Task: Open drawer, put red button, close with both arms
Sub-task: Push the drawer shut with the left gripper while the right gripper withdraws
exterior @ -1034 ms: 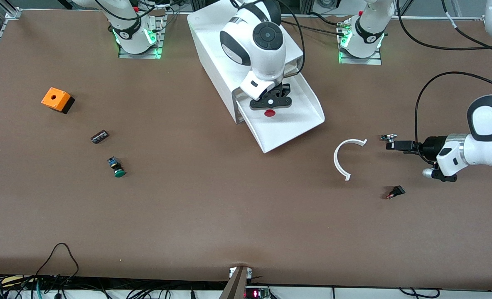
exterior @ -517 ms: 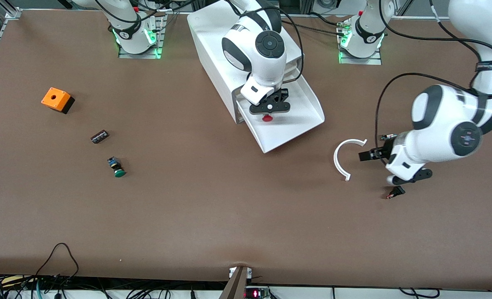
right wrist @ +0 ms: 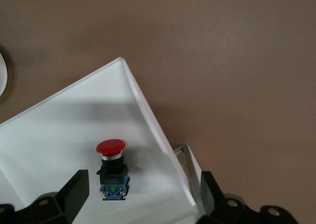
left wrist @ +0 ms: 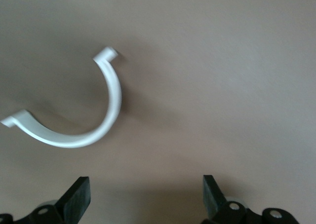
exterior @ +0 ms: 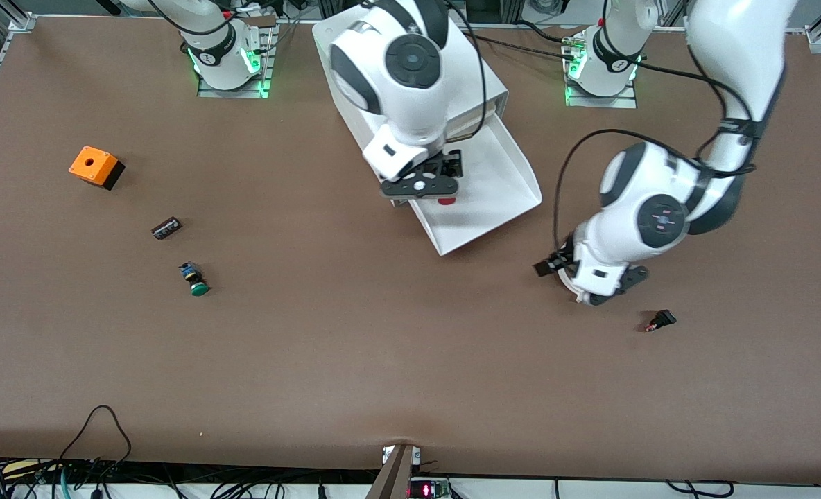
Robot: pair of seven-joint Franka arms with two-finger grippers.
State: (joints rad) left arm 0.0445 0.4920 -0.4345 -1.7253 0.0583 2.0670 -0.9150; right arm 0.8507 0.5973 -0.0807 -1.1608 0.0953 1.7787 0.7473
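The white cabinet has its lowest drawer pulled open toward the front camera. The red button lies on its side in the drawer, near the cabinet. In the right wrist view the button shows its red cap and black-and-blue body on the drawer floor. My right gripper is open and empty above the drawer's edge beside the button; in its own view the fingers stand apart from the button. My left gripper is open and empty above the table, off the drawer toward the left arm's end.
A white C-shaped piece lies on the table under my left gripper. A small black part lies nearer the front camera. Toward the right arm's end are an orange box, a small dark part and a green-capped button.
My right gripper has risen and moved off the red button toward the right arm's end; the button stays in the drawer. My left arm has swung in over the white C-shaped piece.
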